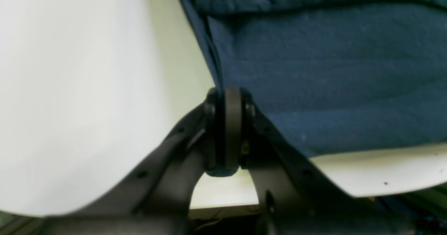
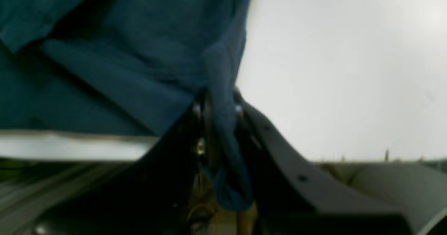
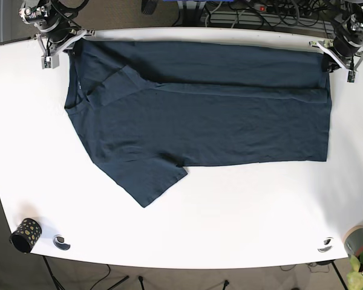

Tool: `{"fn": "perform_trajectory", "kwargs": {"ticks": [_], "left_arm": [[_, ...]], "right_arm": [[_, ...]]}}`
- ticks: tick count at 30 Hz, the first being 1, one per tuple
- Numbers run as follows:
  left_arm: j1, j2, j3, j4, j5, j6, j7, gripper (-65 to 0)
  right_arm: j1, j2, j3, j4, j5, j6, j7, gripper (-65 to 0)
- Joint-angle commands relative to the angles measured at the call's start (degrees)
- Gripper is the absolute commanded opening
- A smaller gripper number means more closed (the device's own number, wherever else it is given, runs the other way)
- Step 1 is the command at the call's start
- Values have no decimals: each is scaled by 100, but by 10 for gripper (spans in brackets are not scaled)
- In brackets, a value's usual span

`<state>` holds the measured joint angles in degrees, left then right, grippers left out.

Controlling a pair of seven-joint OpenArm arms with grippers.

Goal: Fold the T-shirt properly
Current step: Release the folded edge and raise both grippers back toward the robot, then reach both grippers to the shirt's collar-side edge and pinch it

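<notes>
mostly bare white table [image 3: 230, 229] below T-shirt [image 3: 199, 115], small cup [image 3: 25, 234] near corner

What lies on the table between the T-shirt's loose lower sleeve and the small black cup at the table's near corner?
Mostly bare white table, with a small dark and silvery fitting beside the cup, lies between the T-shirt sleeve and the black cup; the base view shows this.

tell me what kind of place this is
Probably a robotics lab or test workspace: a white table holds a dark blue T-shirt and a small black cup, tangled cables run behind it, and tripod-like legs stand underneath.
</notes>
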<state>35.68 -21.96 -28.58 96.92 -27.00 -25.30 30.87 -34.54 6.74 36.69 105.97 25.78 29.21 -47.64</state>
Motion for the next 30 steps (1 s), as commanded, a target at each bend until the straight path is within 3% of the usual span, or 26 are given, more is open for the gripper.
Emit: {"fn": "perform_trajectory", "kwargs": {"ticks": [1,3,5,6,7,9,12,15,17,26,30], "left_arm": [[14,-86,-162,114,-47,-235,47,-650],[-3,-86,-171,114,-38,-384,126,-650],[-21,-86,-118,105,-38,-525,231,-650],[-38,-86,-74,105,-38,-551,275,-637],[-82,-86,-4,114,-38,-569,302,-604],[-223,-86,102,167,-38,-587,381,-472],[-276,-68,111,220,-38,-595,425,-303],[-293,-68,111,272,-38,-595,425,-199],[-302,-68,111,281,-47,-595,425,-181],[-1287,-59,295,343,-38,-569,425,-179],[-1806,-59,550,316,-38,-560,425,-179]], "right_arm": [[-58,-37,37,106,46,11,91,-650],[-58,-107,46,106,11,2,135,-579],[-22,-142,195,97,11,2,135,-406],[-14,-151,230,88,11,2,135,-354],[-5,-151,265,88,11,2,135,-298],[92,-151,283,97,11,2,135,-163],[127,-134,283,132,46,11,126,-60],[153,-116,283,317,37,11,109,-22],[153,-107,283,396,46,19,118,-22],[1006,-90,230,273,11,19,91,-22],[1560,104,134,-105,11,19,74,-22]]}}
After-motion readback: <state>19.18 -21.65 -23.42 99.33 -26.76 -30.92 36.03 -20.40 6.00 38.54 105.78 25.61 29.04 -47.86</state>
